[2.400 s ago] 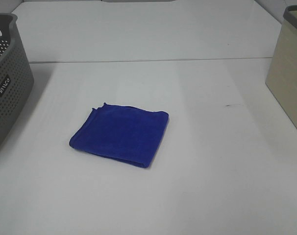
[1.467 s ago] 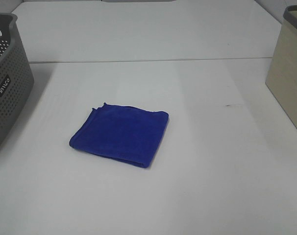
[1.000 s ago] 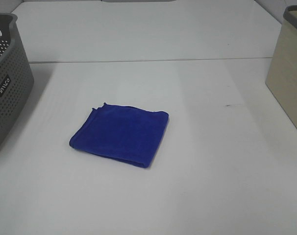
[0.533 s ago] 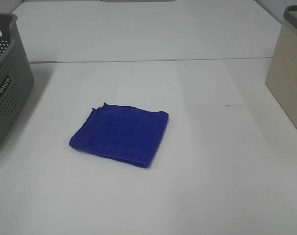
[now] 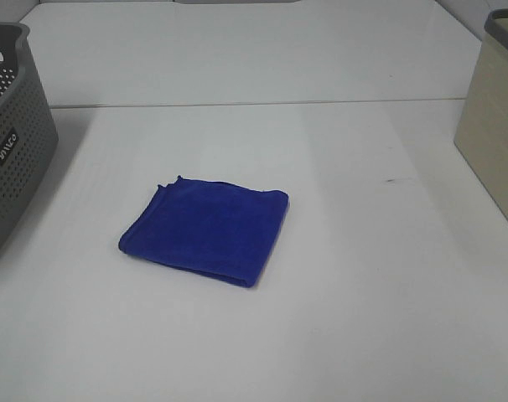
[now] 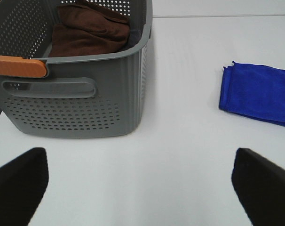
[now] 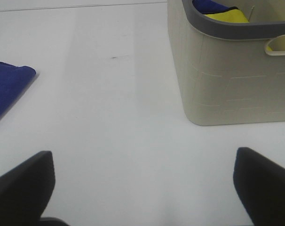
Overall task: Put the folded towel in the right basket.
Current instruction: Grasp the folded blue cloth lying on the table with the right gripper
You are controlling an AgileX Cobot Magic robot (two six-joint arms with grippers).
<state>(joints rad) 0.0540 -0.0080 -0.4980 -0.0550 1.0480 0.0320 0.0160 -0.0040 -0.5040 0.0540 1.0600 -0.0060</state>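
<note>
Soft, probably limp folded towel (image 5: pixel 205 232) lies ahead of released right hand (image 7: pixel 142 165); pinch its nearest edge, all layers.

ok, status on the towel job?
Open and empty: left gripper, right gripper. Folded towel flat on table, ungripped. Nothing between it and right basket.

A deep blue towel (image 5: pixel 205 231) lies on a white table (image 5: pixel 363 327). The left basket (image 5: pixel 11 167) is grey, patterned with rows of small holes, with an orange handle (image 6: pixel 18 66) and brown cloth (image 6: pixel 88 30) inside. The right basket (image 7: pixel 227 80) is beige with a grey rim (image 7: pixel 227 29), holding yellow fabric (image 7: pixel 227 16) and blue fabric (image 7: pixel 210 5).
</note>
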